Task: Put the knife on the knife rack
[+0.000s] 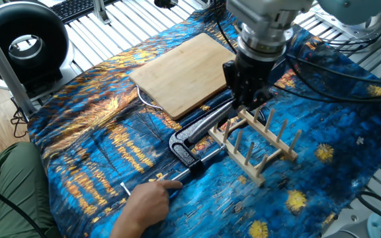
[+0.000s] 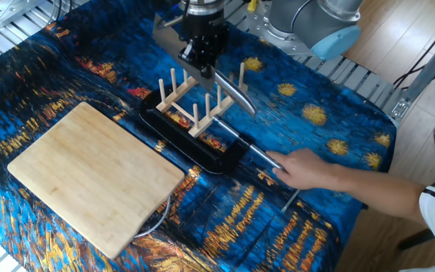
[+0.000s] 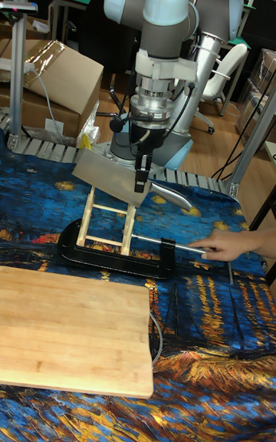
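My gripper is shut on the knife and holds it by the top edge of its broad grey blade. The silver handle sticks out toward the person. The knife hangs over the far end of the pale wooden knife rack, close to its pegs. I cannot tell whether it touches them. In one fixed view the gripper hides the blade, and only the handle shows beside the rack.
A black clamp lies around the rack's near end, and a person's hand holds its bar. A bamboo cutting board lies beside them on the blue patterned cloth. A cardboard box stands behind the table.
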You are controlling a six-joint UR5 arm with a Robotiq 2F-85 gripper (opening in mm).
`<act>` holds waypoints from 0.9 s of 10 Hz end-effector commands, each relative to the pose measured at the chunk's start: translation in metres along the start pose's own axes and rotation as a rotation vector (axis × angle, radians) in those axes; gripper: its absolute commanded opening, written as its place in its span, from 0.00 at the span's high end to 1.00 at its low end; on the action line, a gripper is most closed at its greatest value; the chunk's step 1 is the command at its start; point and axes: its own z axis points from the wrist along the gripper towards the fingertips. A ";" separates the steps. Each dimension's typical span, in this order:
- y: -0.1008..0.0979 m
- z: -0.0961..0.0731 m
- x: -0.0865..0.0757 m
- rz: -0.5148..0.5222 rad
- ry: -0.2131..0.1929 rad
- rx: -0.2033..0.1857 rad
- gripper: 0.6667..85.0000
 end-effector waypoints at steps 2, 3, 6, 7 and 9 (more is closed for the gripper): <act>-0.013 0.004 -0.015 0.057 -0.025 0.023 1.00; -0.016 0.008 -0.014 0.048 -0.018 0.033 1.00; -0.018 0.017 -0.013 0.005 -0.023 0.033 1.00; -0.021 0.019 -0.015 -0.008 -0.029 0.036 1.00; -0.026 0.028 -0.020 -0.035 -0.056 0.039 1.00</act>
